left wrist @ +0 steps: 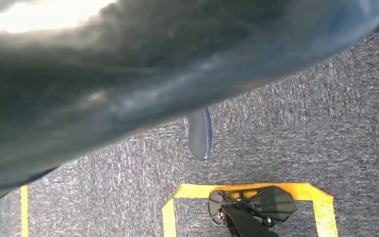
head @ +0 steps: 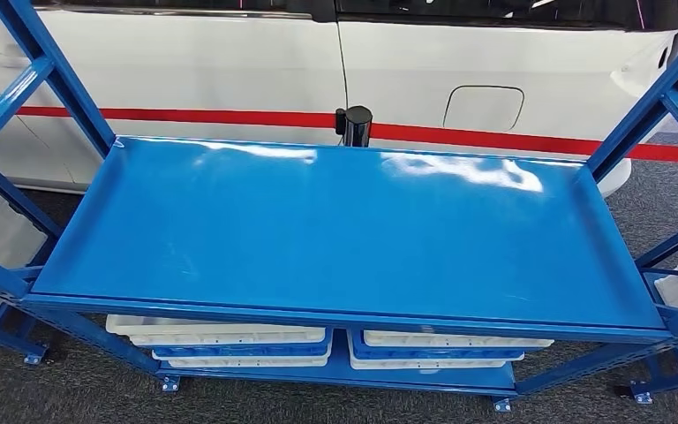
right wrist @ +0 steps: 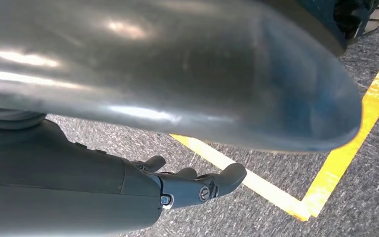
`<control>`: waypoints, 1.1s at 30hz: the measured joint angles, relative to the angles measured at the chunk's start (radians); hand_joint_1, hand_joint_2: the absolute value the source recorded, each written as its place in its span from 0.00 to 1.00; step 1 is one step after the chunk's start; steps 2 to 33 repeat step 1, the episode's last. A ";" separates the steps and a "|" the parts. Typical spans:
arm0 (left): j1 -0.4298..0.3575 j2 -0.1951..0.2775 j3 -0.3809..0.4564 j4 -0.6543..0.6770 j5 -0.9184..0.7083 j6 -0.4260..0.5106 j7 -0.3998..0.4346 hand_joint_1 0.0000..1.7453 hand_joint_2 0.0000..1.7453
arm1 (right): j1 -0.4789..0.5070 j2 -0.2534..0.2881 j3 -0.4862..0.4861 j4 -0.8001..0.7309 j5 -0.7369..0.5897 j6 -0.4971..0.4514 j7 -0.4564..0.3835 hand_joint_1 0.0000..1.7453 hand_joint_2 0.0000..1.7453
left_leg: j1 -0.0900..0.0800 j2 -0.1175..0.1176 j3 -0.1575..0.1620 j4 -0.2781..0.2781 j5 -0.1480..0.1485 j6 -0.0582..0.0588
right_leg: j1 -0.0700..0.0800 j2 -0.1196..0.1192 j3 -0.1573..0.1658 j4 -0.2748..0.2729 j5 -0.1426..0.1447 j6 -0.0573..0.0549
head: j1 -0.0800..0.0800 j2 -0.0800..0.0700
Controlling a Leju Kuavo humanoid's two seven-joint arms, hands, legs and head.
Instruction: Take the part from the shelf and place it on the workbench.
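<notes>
Shelving in glossy blue steel [head: 344, 230] is facing the robot, its flat lipped top level bare, with white plastic trays [head: 229, 340] stacked low; the part cannot be told. Arms are hanging over grey carpet: the right hand [right wrist: 192, 185] is holding nothing, its dark fingers lying loosely extended. The left hand [left wrist: 200, 133] is showing as one grey fingertip, so its state cannot be told.

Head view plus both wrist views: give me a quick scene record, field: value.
shelf top: blue shelf, upper deck bare, glare patches
lower level: white trays stacked under the deck
behind shelf: white car behind red barrier belt; black post at back edge
part: cannot tell
left hand: one fingertip over grey carpet
right hand: fingers loosely curled, holding nothing
floor: yellow tape lines
</notes>
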 joint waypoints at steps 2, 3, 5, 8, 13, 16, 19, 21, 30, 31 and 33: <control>0.000 0.000 0.000 0.000 0.000 0.000 0.001 0.00 0.00 | 0.000 0.000 0.000 0.000 0.000 0.000 0.000 0.00 0.00 | 0.000 0.000 0.000 0.000 0.000 0.000 | 0.000 0.000 0.000 0.000 0.000 0.000 | 0.000 0.000; 0.000 0.000 0.000 0.000 0.000 0.000 0.001 0.00 0.00 | 0.000 0.000 0.000 0.000 0.000 0.000 0.000 0.00 0.00 | 0.000 0.000 0.000 0.000 0.000 0.000 | 0.000 0.000 0.000 0.000 0.000 0.000 | 0.000 0.000; 0.000 0.000 0.000 0.000 0.000 0.000 0.001 0.00 0.00 | 0.000 0.000 0.000 0.000 0.000 0.000 0.000 0.00 0.00 | 0.000 0.000 0.000 0.000 0.000 0.000 | 0.000 0.000 0.000 0.000 0.000 0.000 | 0.000 0.000; 0.000 0.000 0.000 0.000 0.000 0.000 0.001 0.00 0.00 | 0.000 0.000 0.000 0.000 0.000 0.000 0.000 0.00 0.00 | 0.000 0.000 0.000 0.000 0.000 0.000 | 0.000 0.000 0.000 0.000 0.000 0.000 | 0.000 0.000; 0.000 0.000 0.000 0.000 0.000 0.000 0.001 0.00 0.00 | 0.000 0.000 0.000 0.000 0.000 0.000 0.000 0.00 0.00 | 0.000 0.000 0.000 0.000 0.000 0.000 | 0.000 0.000 0.000 0.000 0.000 0.000 | 0.000 0.000; 0.000 0.000 0.000 0.000 0.000 0.000 0.001 0.00 0.00 | 0.000 0.000 0.000 0.000 0.000 0.000 0.000 0.00 0.00 | 0.000 0.000 0.000 0.000 0.000 0.000 | 0.000 0.000 0.000 0.000 0.000 0.000 | 0.000 0.000; 0.000 0.000 0.000 0.000 0.000 0.000 0.001 0.00 0.00 | 0.000 0.000 0.000 0.000 0.000 0.000 0.000 0.00 0.00 | 0.000 0.000 0.000 0.000 0.000 0.000 | 0.000 0.000 0.000 0.000 0.000 0.000 | 0.000 0.000; 0.000 0.000 0.000 0.000 0.000 0.000 0.001 0.00 0.00 | 0.000 0.000 0.000 0.000 0.000 0.000 0.000 0.00 0.00 | 0.000 0.000 0.000 0.000 0.000 0.000 | 0.000 0.000 0.000 0.000 0.000 0.000 | 0.000 0.000; 0.000 0.000 0.000 0.000 0.000 0.000 0.001 0.00 0.00 | 0.000 0.000 0.000 0.000 0.000 0.000 0.000 0.00 0.00 | 0.000 0.000 0.000 0.000 0.000 0.000 | 0.000 0.000 0.000 0.000 0.000 0.000 | 0.000 0.000; 0.000 0.000 0.000 0.000 0.000 0.000 0.001 0.00 0.00 | 0.000 0.000 0.000 0.000 0.000 0.000 0.000 0.00 0.00 | 0.000 0.000 0.000 0.000 0.000 0.000 | 0.000 0.000 0.000 0.000 0.000 0.000 | 0.000 0.000; 0.000 0.000 0.000 0.000 0.000 0.000 0.001 0.00 0.00 | 0.000 0.000 0.000 0.000 0.000 0.000 0.000 0.00 0.00 | 0.000 0.000 0.000 0.000 0.000 0.000 | 0.000 0.000 0.000 0.000 0.000 0.000 | 0.000 0.000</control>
